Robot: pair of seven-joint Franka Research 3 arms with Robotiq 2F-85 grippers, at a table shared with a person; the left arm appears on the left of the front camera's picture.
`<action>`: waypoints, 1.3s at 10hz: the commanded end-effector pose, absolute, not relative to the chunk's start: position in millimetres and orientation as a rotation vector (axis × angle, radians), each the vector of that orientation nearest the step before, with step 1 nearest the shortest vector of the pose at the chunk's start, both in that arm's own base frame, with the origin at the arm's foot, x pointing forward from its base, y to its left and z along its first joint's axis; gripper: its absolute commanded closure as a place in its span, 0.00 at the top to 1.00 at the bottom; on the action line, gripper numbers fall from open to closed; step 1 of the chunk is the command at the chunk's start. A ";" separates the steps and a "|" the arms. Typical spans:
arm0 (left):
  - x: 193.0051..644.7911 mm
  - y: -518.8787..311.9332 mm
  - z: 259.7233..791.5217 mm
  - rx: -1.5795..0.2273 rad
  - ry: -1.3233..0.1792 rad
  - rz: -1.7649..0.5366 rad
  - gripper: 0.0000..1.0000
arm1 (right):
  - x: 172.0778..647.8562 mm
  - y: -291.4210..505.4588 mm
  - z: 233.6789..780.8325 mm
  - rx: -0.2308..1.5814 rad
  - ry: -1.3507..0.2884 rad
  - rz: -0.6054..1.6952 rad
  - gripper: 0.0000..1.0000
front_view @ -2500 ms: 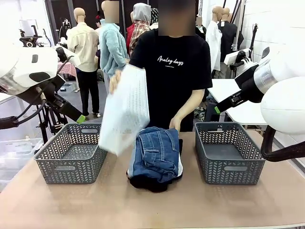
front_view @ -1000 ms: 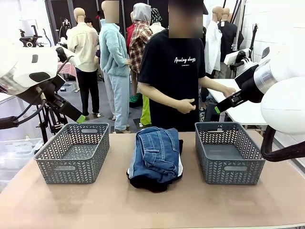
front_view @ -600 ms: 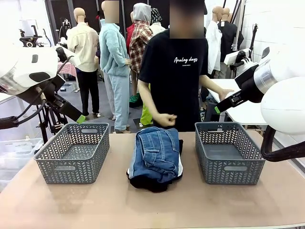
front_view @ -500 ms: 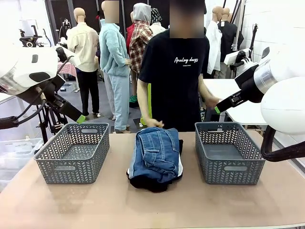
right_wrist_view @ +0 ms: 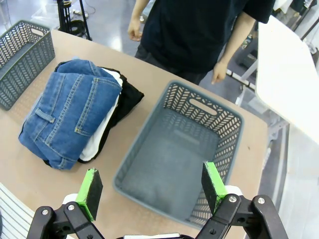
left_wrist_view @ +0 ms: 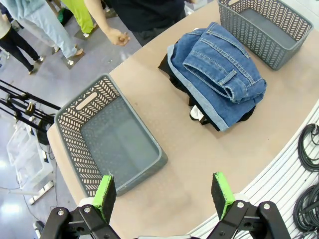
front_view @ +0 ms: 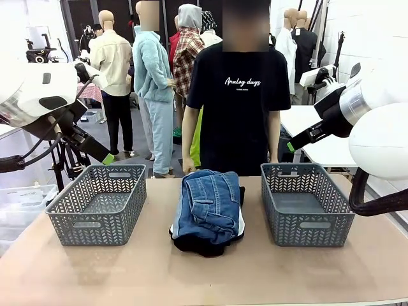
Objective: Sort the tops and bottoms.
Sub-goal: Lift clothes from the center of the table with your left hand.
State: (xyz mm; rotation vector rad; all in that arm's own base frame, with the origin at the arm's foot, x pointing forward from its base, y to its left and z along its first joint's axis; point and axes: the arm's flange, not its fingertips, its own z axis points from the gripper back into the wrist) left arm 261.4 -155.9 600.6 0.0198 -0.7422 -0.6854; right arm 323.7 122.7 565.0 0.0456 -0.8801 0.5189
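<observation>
A folded pile of garments lies in the middle of the table. A blue denim piece (front_view: 209,207) is on top, over a black piece (front_view: 196,245) and a white piece (front_view: 241,225) that shows only as an edge. The left wrist view shows the denim piece (left_wrist_view: 222,74) beyond my open left gripper (left_wrist_view: 163,193), which hangs high above the left basket. My right gripper (right_wrist_view: 152,188) is open too, high above the right basket, with the denim piece (right_wrist_view: 65,117) to its left. Both grippers hold nothing.
A grey basket (front_view: 92,229) stands left of the pile and another grey basket (front_view: 312,229) stands right of it. A person in a black T-shirt stands at the far edge, arms hanging, one hand (front_view: 189,167) close behind the pile. A white table (front_view: 319,150) stands at the back right.
The person took a white patterned sheet away from the pile, then lowered both hands to the sides. Both arms and the pile have stayed still.
</observation>
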 end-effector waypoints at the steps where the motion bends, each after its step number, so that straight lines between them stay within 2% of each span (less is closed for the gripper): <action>1: 259.9 -154.7 601.1 0.026 -0.739 -0.687 1.00 | 324.0 125.2 564.9 0.045 -0.886 0.520 1.00; 13: 259.9 -154.7 601.1 0.026 -0.739 -0.687 1.00 | 324.0 125.2 564.9 0.045 -0.886 0.520 1.00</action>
